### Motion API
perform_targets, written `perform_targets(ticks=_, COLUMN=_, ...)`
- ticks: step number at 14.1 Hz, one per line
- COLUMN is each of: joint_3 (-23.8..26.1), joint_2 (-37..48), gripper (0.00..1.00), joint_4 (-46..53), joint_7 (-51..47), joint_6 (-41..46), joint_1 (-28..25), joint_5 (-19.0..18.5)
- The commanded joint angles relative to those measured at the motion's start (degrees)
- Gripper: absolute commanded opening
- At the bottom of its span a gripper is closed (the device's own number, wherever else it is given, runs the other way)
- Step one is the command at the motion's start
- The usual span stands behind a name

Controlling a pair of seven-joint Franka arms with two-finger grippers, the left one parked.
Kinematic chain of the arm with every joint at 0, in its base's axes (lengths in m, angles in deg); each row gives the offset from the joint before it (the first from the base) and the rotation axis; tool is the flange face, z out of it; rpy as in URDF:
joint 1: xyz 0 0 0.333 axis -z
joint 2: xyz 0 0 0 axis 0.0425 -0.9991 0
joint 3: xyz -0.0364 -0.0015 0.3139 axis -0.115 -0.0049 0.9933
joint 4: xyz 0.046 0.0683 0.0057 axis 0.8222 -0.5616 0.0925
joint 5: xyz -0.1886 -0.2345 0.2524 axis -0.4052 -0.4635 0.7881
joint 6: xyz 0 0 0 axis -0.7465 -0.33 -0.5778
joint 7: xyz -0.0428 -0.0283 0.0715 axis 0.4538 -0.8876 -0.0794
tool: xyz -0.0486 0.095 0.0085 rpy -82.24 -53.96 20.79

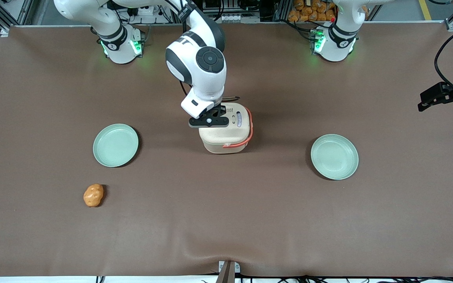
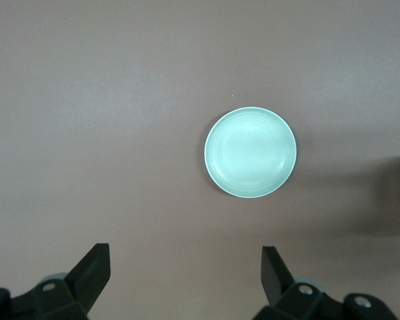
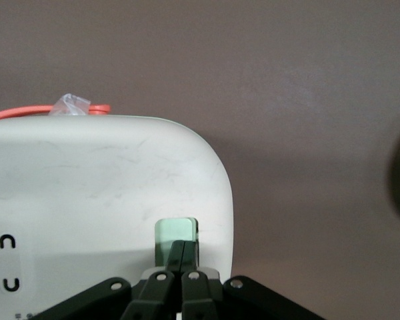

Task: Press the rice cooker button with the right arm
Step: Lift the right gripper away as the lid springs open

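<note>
Mid-tabletop, between two pale green plates, sits the rice cooker, cream body w/ coral handle lying round the side toward the parked arm's end. The right arm reaches down over it, and the gripper is at the lid's edge on the working arm's side.

Gripper state: fingers pressed together, nothing between them; the wrist view shows the two tips side by side w/ no gap.

Progress: approach looks done. In the right wrist view the gripper tips sit on the button, a small pale green rectangle near the lid's corner. Whether it's actually depressed yet, can't tell; contact looks made or v. close. Left to do, by my read: finish the push down if not already in, then lift off.

View differences:
- Front view gives the layout: cooker, one plate toward the working arm's end, other plate toward the parked arm's end, and an orange lumpy thing nearer the camera than the first plate. Button itself is hidden under the gripper here.
- Right wrist view is the only one showing button + fingertips, plus scuffs on the lid and a bit of clear wrap on the handle.
- Left wrist view shows just one plate on brown cloth; no help re the press.
</note>
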Motion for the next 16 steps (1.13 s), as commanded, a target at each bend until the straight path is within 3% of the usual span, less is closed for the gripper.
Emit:
perform_targets(ticks=1, joint_3=-0.3, joint_2=-1.2, gripper=0.23, joint_4=1.1, joint_7=-1.1, joint_6=-0.4, joint_1=-0.3, joint_5=-0.2)
perform_targets(ticks=2, joint_3=-0.4, joint_2=-0.2, gripper=0.85, joint_4=2.5, joint_7=-1.1, joint_6=1.1, joint_1=0.1, joint_5=0.4)
perform_targets(ticks=3, joint_3=-0.4, joint_2=1.5, gripper=1.00, joint_4=4.1, joint_7=-0.9, joint_6=4.6, joint_1=0.1, joint_5=0.3)
perform_targets(ticks=7, joint_3=-0.5, joint_2=3.7, gripper=1.00, joint_4=15.6, joint_7=-0.7, joint_6=17.4, joint_1=1.7, joint_5=0.7)
perform_targets(ticks=11, joint_3=-0.5, joint_2=9.1, gripper=1.00, joint_4=18.2, joint_7=3.4, joint_6=22.2, joint_1=6.7, joint_5=1.9)
perform_targets(ticks=16, joint_3=-0.6, joint_2=16.6, gripper=1.00, joint_4=18.2, joint_7=15.4, joint_6=31.5, joint_1=19.1, joint_5=5.8)
